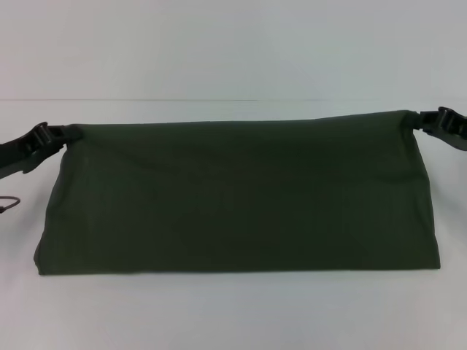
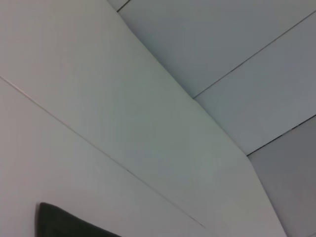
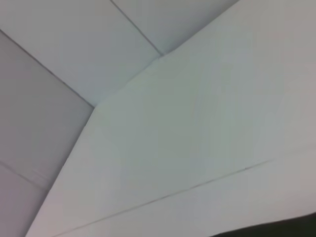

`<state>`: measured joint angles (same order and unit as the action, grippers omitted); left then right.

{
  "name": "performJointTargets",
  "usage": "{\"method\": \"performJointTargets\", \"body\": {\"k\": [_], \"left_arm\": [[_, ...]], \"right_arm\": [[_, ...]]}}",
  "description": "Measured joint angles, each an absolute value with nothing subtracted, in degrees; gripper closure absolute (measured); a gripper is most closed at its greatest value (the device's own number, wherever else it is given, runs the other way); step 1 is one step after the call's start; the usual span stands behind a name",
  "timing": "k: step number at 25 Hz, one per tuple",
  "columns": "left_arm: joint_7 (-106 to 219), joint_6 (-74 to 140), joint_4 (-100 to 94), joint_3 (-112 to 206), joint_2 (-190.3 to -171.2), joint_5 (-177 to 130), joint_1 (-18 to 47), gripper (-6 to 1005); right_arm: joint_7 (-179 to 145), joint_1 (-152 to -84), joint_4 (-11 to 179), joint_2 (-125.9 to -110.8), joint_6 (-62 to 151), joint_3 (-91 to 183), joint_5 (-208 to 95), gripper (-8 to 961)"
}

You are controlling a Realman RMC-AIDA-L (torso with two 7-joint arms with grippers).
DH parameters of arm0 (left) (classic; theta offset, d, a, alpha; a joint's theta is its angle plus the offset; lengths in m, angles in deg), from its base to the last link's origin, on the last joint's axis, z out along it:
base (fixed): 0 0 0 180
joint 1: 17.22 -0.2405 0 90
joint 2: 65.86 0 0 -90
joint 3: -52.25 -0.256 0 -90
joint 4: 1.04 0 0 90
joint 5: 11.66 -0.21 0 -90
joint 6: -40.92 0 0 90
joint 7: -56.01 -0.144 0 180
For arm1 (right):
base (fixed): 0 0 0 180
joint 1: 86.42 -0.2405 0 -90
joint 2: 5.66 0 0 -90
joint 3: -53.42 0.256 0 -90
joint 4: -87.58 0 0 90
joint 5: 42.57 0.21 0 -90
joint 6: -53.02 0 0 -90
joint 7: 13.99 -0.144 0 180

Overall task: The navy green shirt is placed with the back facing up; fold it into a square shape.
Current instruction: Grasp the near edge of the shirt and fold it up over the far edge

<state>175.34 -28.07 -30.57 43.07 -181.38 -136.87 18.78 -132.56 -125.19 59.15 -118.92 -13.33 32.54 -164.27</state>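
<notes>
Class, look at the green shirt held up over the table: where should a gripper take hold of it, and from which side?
Grip the shirt at its two top corners, each from its own outer side. The left gripper and right gripper hold there now; the top edge runs taut between them, and the cloth hangs flat.

Left gripper, right gripper apparently clamped

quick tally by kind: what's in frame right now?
Shirt: 1, dark green, top corners held up
Hands: 2, left hand and right hand, one at each corner
Table: 1, white
Total: 4
</notes>
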Motion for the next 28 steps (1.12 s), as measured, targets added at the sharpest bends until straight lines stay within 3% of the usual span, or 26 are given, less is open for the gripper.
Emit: {"method": "performJointTargets", "body": {"k": [8,15,23,28], "left_arm": [[168.54,-19.85,-30.46,43.11,-185.05,-134.45,21.26,970],[165.55,-14.83,-30.16,43.03,-186.94,-133.64,22.5,971],[160.35,-8.82,-28.01,42.93,-187.86,-130.37,23.58,972],[155.38,-2.59,-27.02,42.93,-189.69,-126.03,24.51,965]], "right_arm": [[-126.34,-126.86,59.46,-122.66,-3.48,32.2,-161.12,869],[-124.85,-128.07,59.6,-124.69,3.57,29.64,-161.03,842],[-120.67,-128.79,62.3,-125.14,8.19,29.46,-157.77,811],[-114.75,-128.93,64.48,-125.16,10.22,29.43,-152.48,791]]}}
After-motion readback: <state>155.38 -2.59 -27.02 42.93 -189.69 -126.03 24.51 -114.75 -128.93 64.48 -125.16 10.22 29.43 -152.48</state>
